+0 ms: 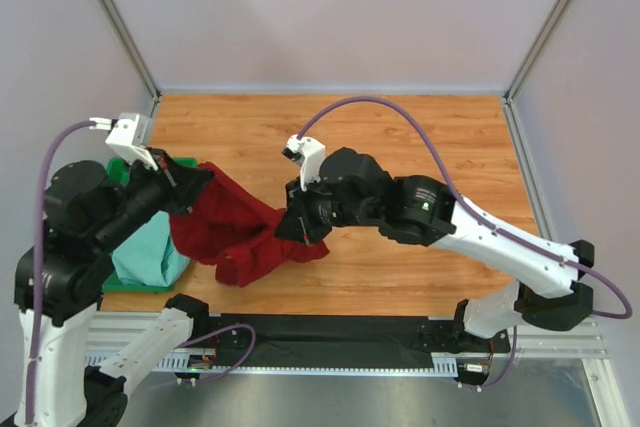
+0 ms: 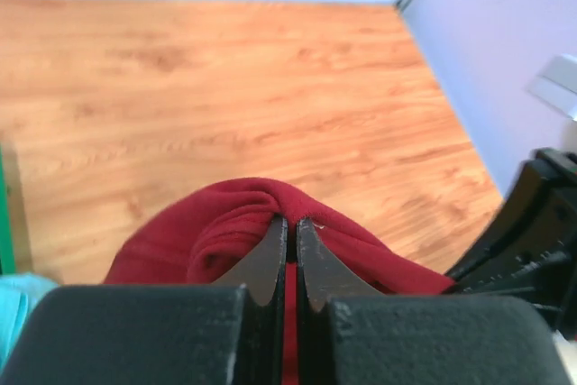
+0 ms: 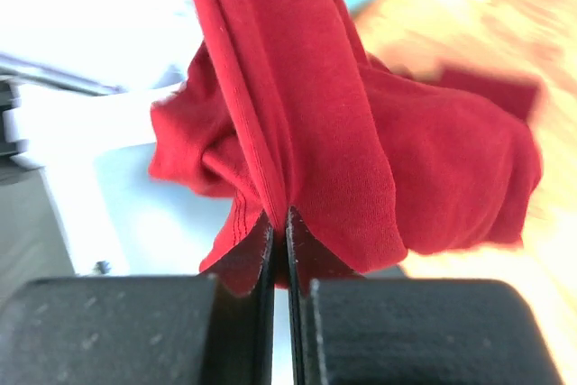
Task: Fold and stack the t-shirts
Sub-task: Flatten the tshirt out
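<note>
Near the front edge of the table, the red shirt is bunched and wrinkly, strung between the left gripper and right gripper, both clamped tight on folds of it. Just left, the mint shirt sits crumpled on the green tray; beyond, bare wood runs back to the walls.

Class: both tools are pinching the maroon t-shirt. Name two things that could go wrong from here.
1. The left tool and right tool each pinch only a thin fold of the maroon t-shirt; pulling apart might slip it free.
2. The shirt hangs bunched between them, so it could land creased.
</note>
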You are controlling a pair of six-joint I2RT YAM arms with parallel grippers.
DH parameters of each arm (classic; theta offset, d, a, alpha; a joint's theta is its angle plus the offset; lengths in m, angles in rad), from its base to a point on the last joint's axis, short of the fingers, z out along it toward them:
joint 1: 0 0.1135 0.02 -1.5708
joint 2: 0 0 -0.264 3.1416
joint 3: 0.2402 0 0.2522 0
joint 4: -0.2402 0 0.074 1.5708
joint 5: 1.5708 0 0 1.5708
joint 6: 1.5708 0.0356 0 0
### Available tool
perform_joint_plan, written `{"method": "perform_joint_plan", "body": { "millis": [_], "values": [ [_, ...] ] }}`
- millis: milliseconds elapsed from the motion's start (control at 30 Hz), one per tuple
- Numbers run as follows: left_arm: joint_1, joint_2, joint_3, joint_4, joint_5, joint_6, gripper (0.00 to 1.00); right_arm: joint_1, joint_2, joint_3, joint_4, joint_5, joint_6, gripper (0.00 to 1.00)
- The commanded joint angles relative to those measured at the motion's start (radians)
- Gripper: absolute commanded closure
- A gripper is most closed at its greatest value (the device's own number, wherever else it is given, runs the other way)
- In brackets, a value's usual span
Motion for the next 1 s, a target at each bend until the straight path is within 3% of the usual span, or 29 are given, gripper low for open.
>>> {"method": "perform_joint_plan", "body": {
  "millis": [0,167,233,267,300,333,367,400,433,467,500,633,733,833,867,933,967],
  "values": [
    [0.008,0.044,0.109,0.047,-0.040,0.090,1.00,0.005,-0.088,-0.108,-0.083,-0.130,0.067,0.97],
    [0.006,0.191,0.043,0.182,0.116,0.026,1.00,-0.113,-0.198,-0.391,-0.043,-0.120,0.169,0.98],
    [-0.029,0.271,-0.044,0.252,0.119,0.010,1.00,-0.261,-0.265,-0.605,-0.014,-0.220,0.242,0.81],
    [-0.056,0.396,-0.042,0.251,0.106,0.021,1.00,-0.310,-0.290,-0.668,-0.003,-0.251,0.254,0.73],
    [-0.111,0.475,-0.007,0.224,0.080,0.048,0.83,-0.355,-0.316,-0.733,0.003,-0.268,0.256,0.59],
    [-0.150,0.554,0.051,0.105,0.039,0.070,0.80,-0.424,-0.338,-0.809,0.014,-0.281,0.244,0.55],
    [-0.186,0.664,0.161,0.046,-0.111,0.084,0.68,-0.450,-0.385,-0.833,0.009,-0.281,0.224,0.50],
    [-0.232,0.688,0.191,-0.017,-0.176,0.087,0.56,-0.473,-0.398,-0.841,0.000,-0.278,0.164,0.42],
    [-0.237,0.692,0.204,-0.023,-0.207,0.072,0.45,-0.504,-0.405,-0.841,-0.020,-0.267,0.132,0.40],
    [-0.237,0.655,0.184,-0.016,-0.226,0.064,0.17,-0.509,-0.396,-0.818,-0.032,-0.256,0.090,0.38],
    [-0.237,0.629,0.172,-0.005,-0.241,0.067,0.01,-0.512,-0.377,-0.798,-0.043,-0.243,0.052,0.36],
    [-0.215,0.538,0.106,-0.045,-0.253,0.070,0.00,-0.513,-0.219,-0.660,-0.041,-0.232,-0.123,0.34],
    [-0.191,0.468,-0.024,-0.028,-0.233,0.033,0.05,-0.515,-0.065,-0.547,0.040,-0.229,-0.172,0.34],
    [-0.118,0.399,-0.201,0.027,-0.175,-0.042,0.30,-0.545,0.102,-0.442,0.220,-0.207,-0.191,0.34],
    [-0.074,0.365,-0.288,0.047,-0.145,-0.057,0.45,-0.558,0.146,-0.416,0.273,-0.224,-0.177,0.34],
    [-0.047,0.330,-0.363,0.097,-0.115,-0.094,0.49,-0.576,0.289,-0.307,0.389,-0.233,-0.183,0.36],
    [-0.023,0.322,-0.423,0.113,-0.118,-0.102,0.46,-0.575,0.341,-0.265,0.408,-0.223,-0.215,0.36]
  ]
}}
